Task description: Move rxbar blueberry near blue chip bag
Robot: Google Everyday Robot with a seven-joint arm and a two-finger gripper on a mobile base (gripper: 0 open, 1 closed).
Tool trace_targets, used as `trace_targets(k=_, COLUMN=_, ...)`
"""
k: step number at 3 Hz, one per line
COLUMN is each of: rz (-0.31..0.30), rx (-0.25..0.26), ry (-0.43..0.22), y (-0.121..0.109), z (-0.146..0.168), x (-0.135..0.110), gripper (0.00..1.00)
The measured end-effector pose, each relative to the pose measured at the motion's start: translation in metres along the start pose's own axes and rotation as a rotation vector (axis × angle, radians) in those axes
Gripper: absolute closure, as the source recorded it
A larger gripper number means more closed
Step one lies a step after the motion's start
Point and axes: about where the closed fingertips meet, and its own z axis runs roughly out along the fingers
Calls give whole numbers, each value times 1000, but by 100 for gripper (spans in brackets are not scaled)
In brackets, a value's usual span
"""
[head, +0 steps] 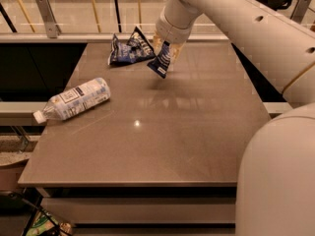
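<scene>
Camera view has the rxbar blueberry [161, 63] lifted off the surface [197, 136]. It hangs tilted, its lower corner pointing down and to the left and its upper end caught in the pincer [166, 47]. The pincer is pinching the top of the dark-blue wrapper, though where the pads meet the wrapper is hard to make out behind the pale, yellowish finger parts. A faint dark shadow lies on the surface just beneath the bar, with a gap between the two. The pincer hangs over the far part of the surface, roughly midway across it.

Just to the left of the bar lies the blue chip bag [129, 49], crumpled and wrinkly, resting on the surface near the far edge. Its right edge comes close to the pincer, while the hanging bar sits slightly nearer the camera and apart from the bag.

The white arm [231, 18] slants down from the upper right to the pincer, and a large rounded white part of the robot fills the lower right corner.

A clear water bottle [74, 100] with a white label lies on its side near the left edge of the surface, cap end pointing left, well apart from the bag and the bar. Beyond the far edge runs a railing [44, 14] with upright posts
</scene>
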Motion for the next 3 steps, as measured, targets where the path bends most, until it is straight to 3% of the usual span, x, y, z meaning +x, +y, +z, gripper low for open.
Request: trace_targets(k=3, rz=-13, rx=-10, ry=5, y=-2, z=22, x=30, gripper=100)
